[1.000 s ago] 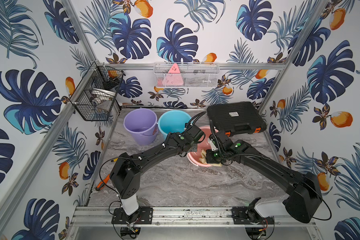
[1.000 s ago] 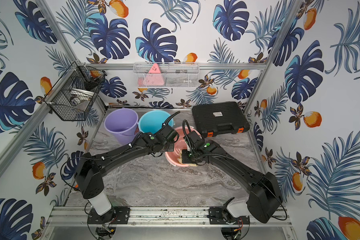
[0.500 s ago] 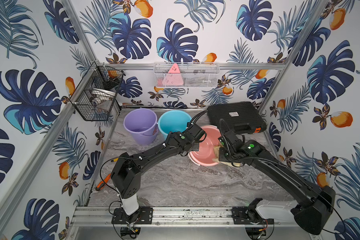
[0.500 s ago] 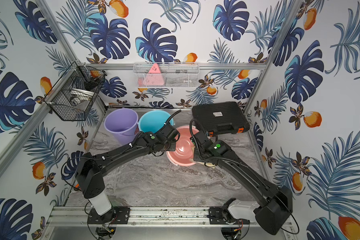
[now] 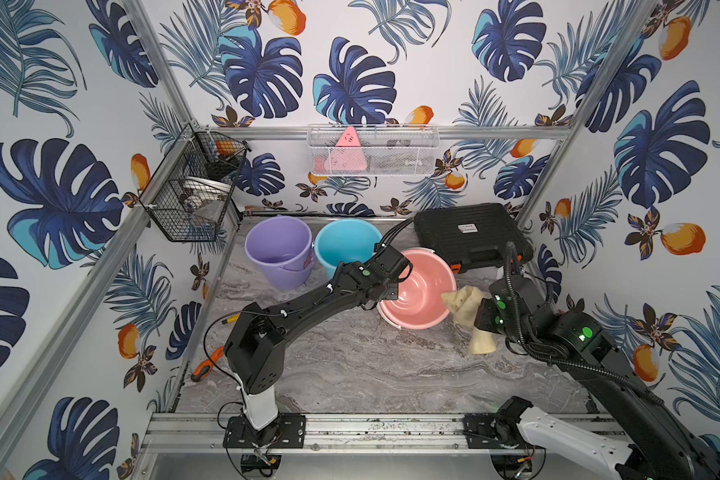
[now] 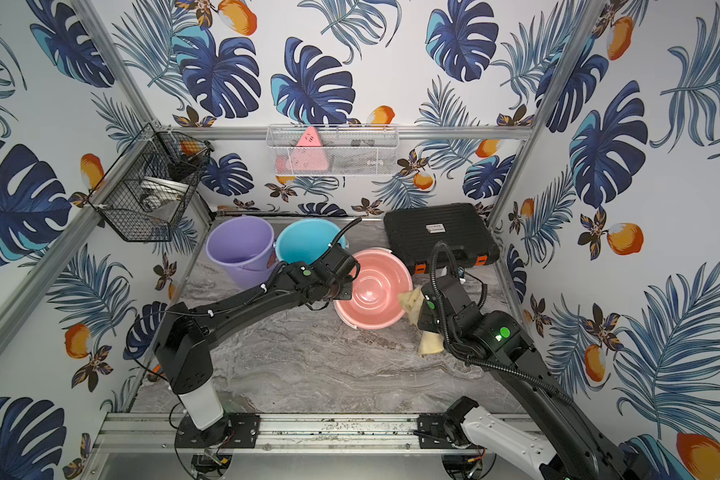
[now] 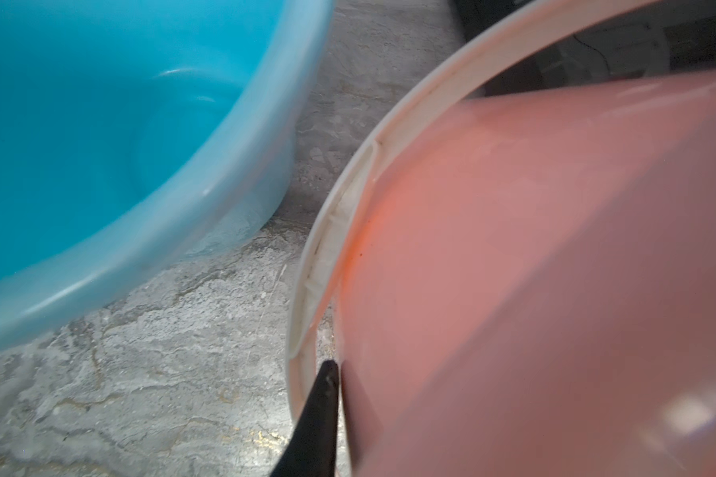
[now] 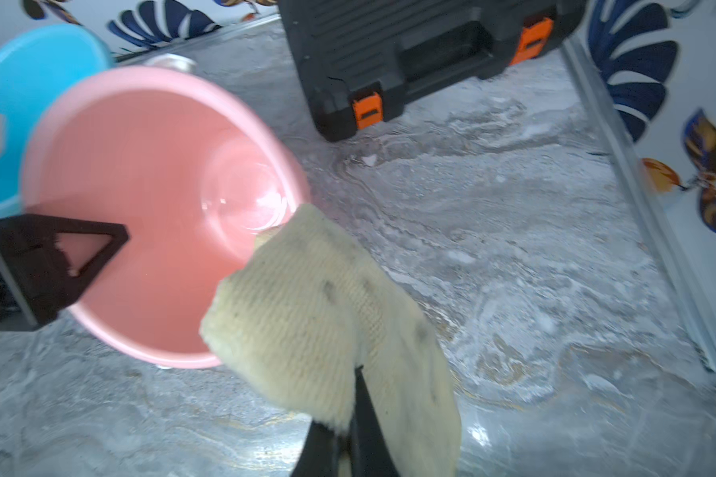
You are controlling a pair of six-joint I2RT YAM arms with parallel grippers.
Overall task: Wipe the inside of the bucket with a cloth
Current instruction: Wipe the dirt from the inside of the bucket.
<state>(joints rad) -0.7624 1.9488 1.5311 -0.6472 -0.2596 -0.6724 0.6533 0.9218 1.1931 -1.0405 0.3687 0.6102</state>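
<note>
Marble tabletop (image 5: 350, 365): left gripper (image 5: 387, 296) clamps tilted pink bucket (image 5: 420, 295); right gripper (image 8: 350, 409) pinches cloth (image 8: 306, 297).

No readable text, case label (image 5: 469, 227) illegible

Both arms matte black, boxy links. Left arm (image 5: 308, 305): green LED (image 5: 366, 273) right behind the left claw (image 5: 393, 293), thin cable held by white zip ties (image 5: 329, 287), white base sleeve (image 5: 260, 409) at the end farthest from the claw. Right arm (image 5: 566, 328): corrugated black conduit (image 5: 510, 262) looping up behind the right claw (image 8: 350, 406), green LEDs (image 5: 586, 332) (three visible), same white base (image 5: 558, 432). Claw fingers (image 8: 25, 264) black, one with a triangular cutout.
</note>
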